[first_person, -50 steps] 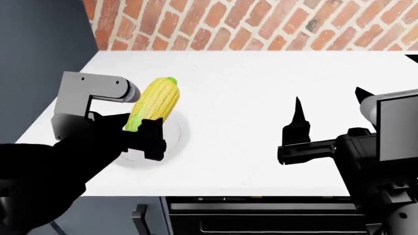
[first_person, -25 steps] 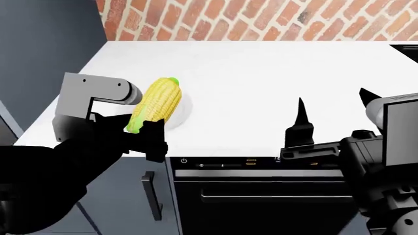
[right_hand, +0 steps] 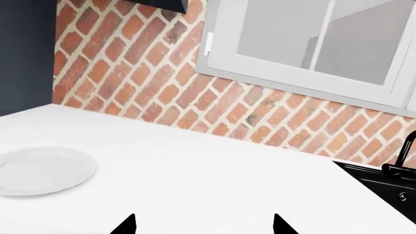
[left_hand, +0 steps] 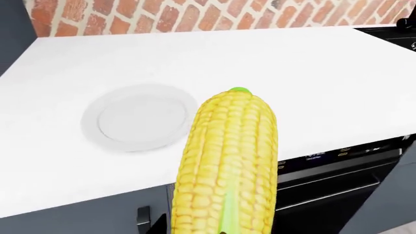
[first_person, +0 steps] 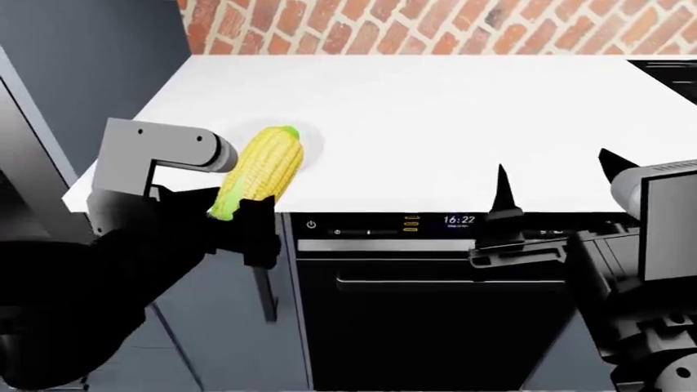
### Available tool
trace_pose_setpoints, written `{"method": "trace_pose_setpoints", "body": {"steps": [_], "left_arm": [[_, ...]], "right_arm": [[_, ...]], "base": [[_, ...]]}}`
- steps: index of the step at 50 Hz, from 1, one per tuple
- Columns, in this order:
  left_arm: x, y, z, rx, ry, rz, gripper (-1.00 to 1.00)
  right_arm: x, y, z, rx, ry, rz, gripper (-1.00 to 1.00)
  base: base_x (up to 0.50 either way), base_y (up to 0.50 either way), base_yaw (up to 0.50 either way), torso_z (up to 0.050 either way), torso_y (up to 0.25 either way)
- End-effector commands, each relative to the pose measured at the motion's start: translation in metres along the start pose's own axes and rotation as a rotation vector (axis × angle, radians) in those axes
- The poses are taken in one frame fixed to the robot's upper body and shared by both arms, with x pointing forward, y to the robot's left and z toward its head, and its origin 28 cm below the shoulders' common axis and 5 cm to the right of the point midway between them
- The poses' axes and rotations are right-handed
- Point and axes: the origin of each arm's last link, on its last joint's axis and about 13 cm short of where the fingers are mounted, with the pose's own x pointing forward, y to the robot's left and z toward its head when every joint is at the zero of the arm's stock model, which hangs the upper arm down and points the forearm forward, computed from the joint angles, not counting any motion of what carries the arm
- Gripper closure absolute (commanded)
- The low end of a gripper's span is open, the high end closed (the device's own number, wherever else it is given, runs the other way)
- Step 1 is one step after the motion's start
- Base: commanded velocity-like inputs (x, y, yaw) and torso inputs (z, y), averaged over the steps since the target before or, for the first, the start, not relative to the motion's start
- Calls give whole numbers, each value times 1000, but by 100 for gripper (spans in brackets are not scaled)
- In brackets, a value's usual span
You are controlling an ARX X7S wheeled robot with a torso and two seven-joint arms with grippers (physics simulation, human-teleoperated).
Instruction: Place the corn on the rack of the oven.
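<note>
The corn (first_person: pixel 261 171), a yellow cob with a green tip, is held in my left gripper (first_person: pixel 235 211), which is shut on its lower end. It fills the left wrist view (left_hand: pixel 227 165), lifted above the white counter's front edge. My right gripper (first_person: pixel 552 167) is open and empty over the counter's front edge, and its two dark fingertips (right_hand: pixel 126 225) stand wide apart. Below the counter is a black glass-fronted oven (first_person: pixel 436 318) with a lit clock reading 16:22, its door shut. The pale grey-housed oven and the wire rack just show at the head view's left edge.
A white plate (left_hand: pixel 140 117) lies on the white counter (first_person: pixel 458 114), also in the right wrist view (right_hand: pixel 42 170). A brick wall (right_hand: pixel 130 68) and a window (right_hand: pixel 305 44) stand behind. A tall dark cabinet (first_person: pixel 77 65) is at the left, a black faucet (right_hand: pixel 406 146) at the right.
The head view has drawn back from the counter, so the black oven front and its clock now show. The corn stays in my left gripper, and the right gripper stays open.
</note>
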Motion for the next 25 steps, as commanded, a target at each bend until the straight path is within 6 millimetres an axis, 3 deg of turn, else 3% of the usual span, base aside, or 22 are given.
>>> {"method": "trace_pose_setpoints", "body": {"steps": [1, 6, 16, 25], "left_arm": [[0, 1, 3, -10, -22, 8, 100], [1, 2, 3, -15, -25, 12, 100], [0, 3, 6, -23, -42, 13, 100], [-14, -1, 20, -3, -63, -16, 100]], "right_arm": [[0, 0, 0, -2, -1, 0, -100], [-1, 1, 1, -4, -11, 6, -100], [0, -1, 6, -18, -33, 0, -100], [-1, -1, 22, -63, -15, 22, -100]], "base": [[-293, 0, 0, 0, 0], [-266, 0, 0, 0, 0], [-2, 0, 0, 2, 0], [0, 0, 0, 0, 0]]}}
